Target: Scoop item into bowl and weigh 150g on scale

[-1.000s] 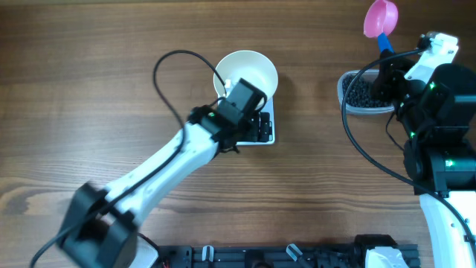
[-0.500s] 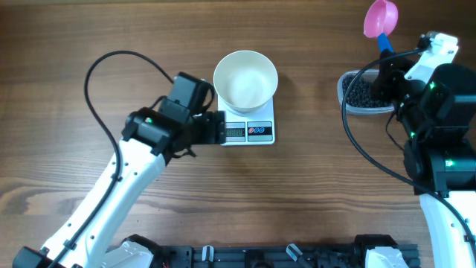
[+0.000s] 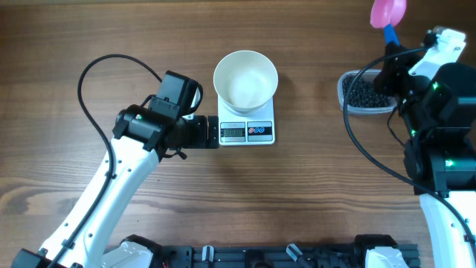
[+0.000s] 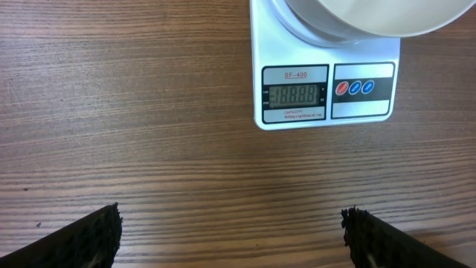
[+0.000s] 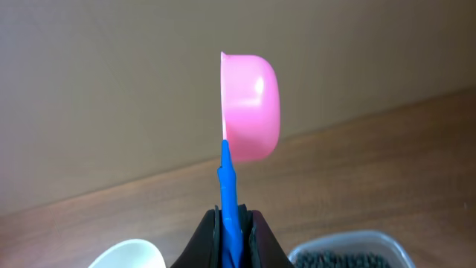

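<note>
A round plain white bowl (image 3: 245,80) sits on the far end of a small white rectangular digital scale (image 3: 247,131), in the middle of the brown wood-grain bench (image 3: 327,193). The bowl's inside shows plain white. In the left wrist view the scale's grey display is lit with a row of 8s, and 1 red and 2 blue buttons lie to its right.

The left gripper (image 3: 212,132) hangs well above the bench by the scale's near left corner, pointing down at the bench. Its jaws are spread wide and hold nothing; only the 2 dark ribbed fingertips (image 4: 89,238) show at the bottom corners of the left wrist view, well apart from each other, with bare wood between them.

At the right edge of the bench, a clear rounded-rectangular plastic tub (image 3: 343,88) holds the many small round black beans (image 3: 362,93), well apart from the bowl. The right gripper (image 3: 388,68) is above the tub, clamped tight on the blue handle of a pink plastic scoop (image 3: 390,11). In the right wrist view the handle stands upright between the closed fingers, and the scoop's cup is turned on its side, its open face to the left.
</note>
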Controlling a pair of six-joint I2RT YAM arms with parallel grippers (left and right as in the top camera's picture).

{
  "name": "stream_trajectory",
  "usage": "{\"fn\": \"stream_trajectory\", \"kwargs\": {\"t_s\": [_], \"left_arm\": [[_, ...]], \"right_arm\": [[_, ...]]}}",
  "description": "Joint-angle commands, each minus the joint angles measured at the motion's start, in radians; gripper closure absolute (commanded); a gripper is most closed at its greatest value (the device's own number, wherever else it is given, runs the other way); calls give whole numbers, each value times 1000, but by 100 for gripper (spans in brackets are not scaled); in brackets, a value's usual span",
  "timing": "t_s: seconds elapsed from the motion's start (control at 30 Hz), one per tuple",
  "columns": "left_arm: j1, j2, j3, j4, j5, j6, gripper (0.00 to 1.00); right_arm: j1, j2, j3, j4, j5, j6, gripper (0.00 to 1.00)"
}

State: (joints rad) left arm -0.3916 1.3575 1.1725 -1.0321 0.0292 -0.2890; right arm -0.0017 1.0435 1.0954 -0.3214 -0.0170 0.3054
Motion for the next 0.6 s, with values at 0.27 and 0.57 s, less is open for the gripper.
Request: {"fn": "stream_trajectory", "kwargs": {"t_s": [0.27,0.57], "left_arm": [[4,-9,10,2,15,20,0],[4,-9,10,2,15,20,0]], "right_arm": [[-9,0,25,163,77,-6,96],[-23,-16,25,147,138,114,96]]}}
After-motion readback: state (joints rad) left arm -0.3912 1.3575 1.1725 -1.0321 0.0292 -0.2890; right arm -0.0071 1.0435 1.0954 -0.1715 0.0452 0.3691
